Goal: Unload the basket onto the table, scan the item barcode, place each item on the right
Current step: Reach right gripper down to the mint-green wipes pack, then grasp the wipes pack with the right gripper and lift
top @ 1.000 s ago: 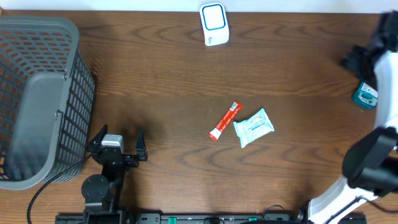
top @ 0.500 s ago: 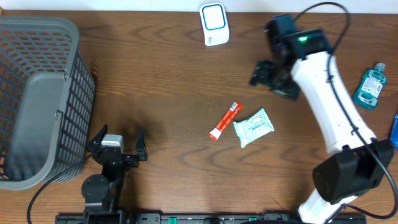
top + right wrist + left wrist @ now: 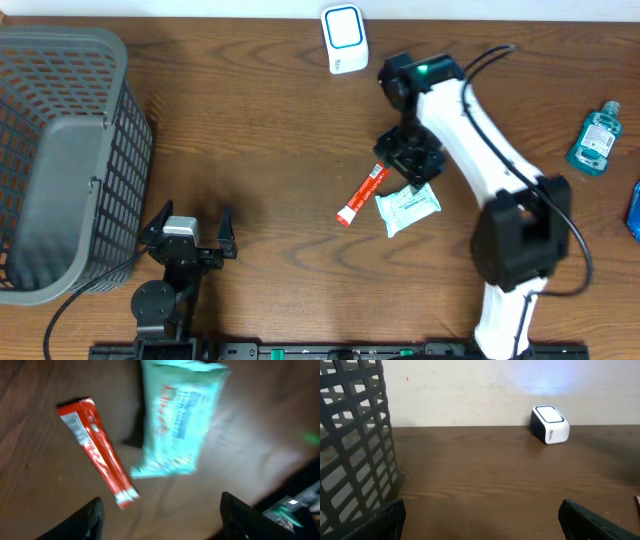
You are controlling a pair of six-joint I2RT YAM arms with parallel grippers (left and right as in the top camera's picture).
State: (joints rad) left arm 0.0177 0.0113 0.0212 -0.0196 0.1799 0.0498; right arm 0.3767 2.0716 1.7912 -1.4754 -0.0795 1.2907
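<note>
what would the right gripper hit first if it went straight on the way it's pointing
Most likely the teal packet, which sits nearest the middle of its wrist view; the red stick lies off to the side. Depth unclear.

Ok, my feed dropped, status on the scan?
Left pincer open, empty, by basket. Right pincer open above red sachet and wipes pack, neither held. Scanner at far edge, nothing blocking.

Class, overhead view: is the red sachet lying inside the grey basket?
No, the red sachet lies on the table beside the teal pack.

Left gripper (image 3: 190,224), right gripper (image 3: 160,516), jaws apart
</note>
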